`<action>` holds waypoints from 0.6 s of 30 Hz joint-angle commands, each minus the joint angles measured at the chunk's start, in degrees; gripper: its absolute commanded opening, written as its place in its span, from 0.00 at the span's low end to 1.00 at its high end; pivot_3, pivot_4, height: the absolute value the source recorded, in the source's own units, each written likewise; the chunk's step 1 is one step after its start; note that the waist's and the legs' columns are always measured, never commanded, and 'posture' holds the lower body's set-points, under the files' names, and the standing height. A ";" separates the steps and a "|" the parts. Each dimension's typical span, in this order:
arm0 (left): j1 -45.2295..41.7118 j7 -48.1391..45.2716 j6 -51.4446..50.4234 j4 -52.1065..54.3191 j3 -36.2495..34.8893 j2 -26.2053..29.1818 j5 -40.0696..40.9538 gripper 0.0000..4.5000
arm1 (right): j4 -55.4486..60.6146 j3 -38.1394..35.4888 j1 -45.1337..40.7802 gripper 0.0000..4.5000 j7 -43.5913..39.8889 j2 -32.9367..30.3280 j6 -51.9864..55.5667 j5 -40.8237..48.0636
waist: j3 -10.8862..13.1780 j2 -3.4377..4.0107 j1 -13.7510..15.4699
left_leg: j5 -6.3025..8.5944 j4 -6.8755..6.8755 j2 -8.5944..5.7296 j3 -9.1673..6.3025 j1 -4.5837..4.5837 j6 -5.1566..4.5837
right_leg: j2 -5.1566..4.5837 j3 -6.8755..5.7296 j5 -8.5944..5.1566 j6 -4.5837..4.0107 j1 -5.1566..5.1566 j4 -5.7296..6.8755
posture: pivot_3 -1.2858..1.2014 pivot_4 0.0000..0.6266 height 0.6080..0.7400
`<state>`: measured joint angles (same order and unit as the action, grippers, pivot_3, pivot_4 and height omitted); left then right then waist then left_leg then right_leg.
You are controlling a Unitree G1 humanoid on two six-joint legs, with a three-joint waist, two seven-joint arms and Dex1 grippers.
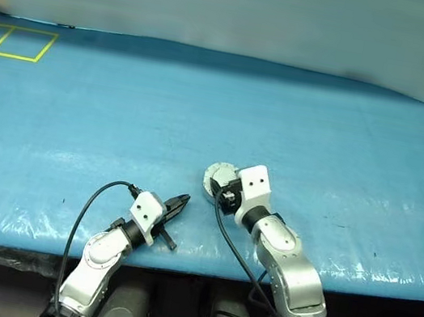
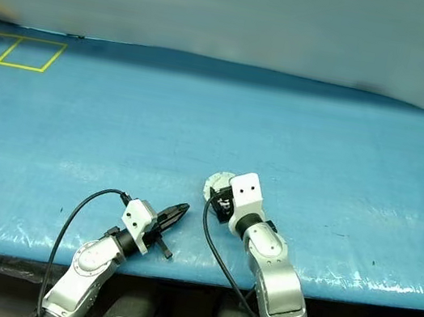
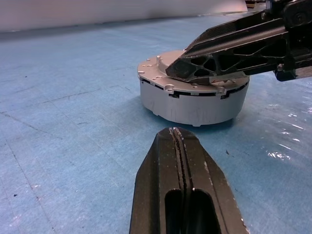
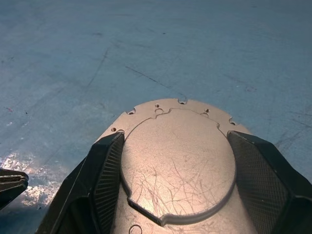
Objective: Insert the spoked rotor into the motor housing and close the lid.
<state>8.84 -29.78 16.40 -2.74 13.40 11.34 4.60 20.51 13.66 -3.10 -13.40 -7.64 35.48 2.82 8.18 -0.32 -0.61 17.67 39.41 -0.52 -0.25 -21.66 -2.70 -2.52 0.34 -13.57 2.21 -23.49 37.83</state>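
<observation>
The motor housing (image 1: pixel 219 179) is seen standing on the blue table (image 1: pixel 344 157) near the front edge, with its lid (image 4: pixel 178 161) closed flat on top. Wide bare surface lies around it on the far side and to both sides; the front edge of the table runs close behind the two arms.

The right gripper (image 4: pixel 178 180) is set over the housing with its jaws wide, one finger (image 4: pixel 105 183) on each side of the lid's raised centre (whether the ribbed pads press the metal cannot be told). The left gripper (image 3: pixel 179 141) is held low over the table just beside the housing, apart from it, its two fingers pressed together with nothing between them.

The housing is a short round cup of pale silver metal with a dark seam under the rim. The lid is a scratched grey disc with a stepped raised centre and small holes around its border. The fingers are black plastic with an open lattice.

The table is covered in a blue, slightly wrinkled sheet; yellow tape lines (image 1: pixel 11 41) mark the far left corner. A pale wall (image 1: pixel 239 7) stands beyond.
</observation>
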 commanded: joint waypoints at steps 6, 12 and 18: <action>-0.01 -0.19 0.56 0.58 0.40 -0.05 -0.06 0.00 | -1.98 1.38 1.85 0.67 -1.79 -3.00 -2.37 -0.95 | 0.00 -0.01 0.01 | 0.00 -0.01 0.00 0.00 0.00 0.00 | 0.01 -0.01 0.00 0.00 0.00 0.00 | 0.52 0.24 1.00; -0.07 -0.39 0.48 0.73 0.35 0.15 -0.05 0.00 | -3.24 0.94 2.00 0.67 -1.05 -2.76 -3.21 -1.18 | -0.01 -0.01 0.00 | 0.01 0.00 0.00 0.00 0.00 -0.01 | 0.01 -0.01 0.00 0.00 0.01 -0.02 | 0.52 0.24 1.00; -0.08 -0.41 0.05 1.26 0.43 0.34 -0.14 0.00 | -3.74 1.63 1.49 0.67 -1.04 -3.20 -1.90 -1.72 | -0.02 -0.03 -0.02 | 0.00 0.00 0.00 0.00 0.03 -0.01 | 0.00 -0.01 0.00 0.00 0.04 -0.01 | 0.52 0.24 1.00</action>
<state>8.83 -30.04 16.37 -2.74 13.55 11.56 4.60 18.94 14.88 -2.67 -14.59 -10.06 31.32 2.27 8.16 -0.36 -0.63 17.68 39.41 -0.52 -0.26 -21.62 -2.70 -2.51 0.33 -13.57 2.21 -23.44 37.81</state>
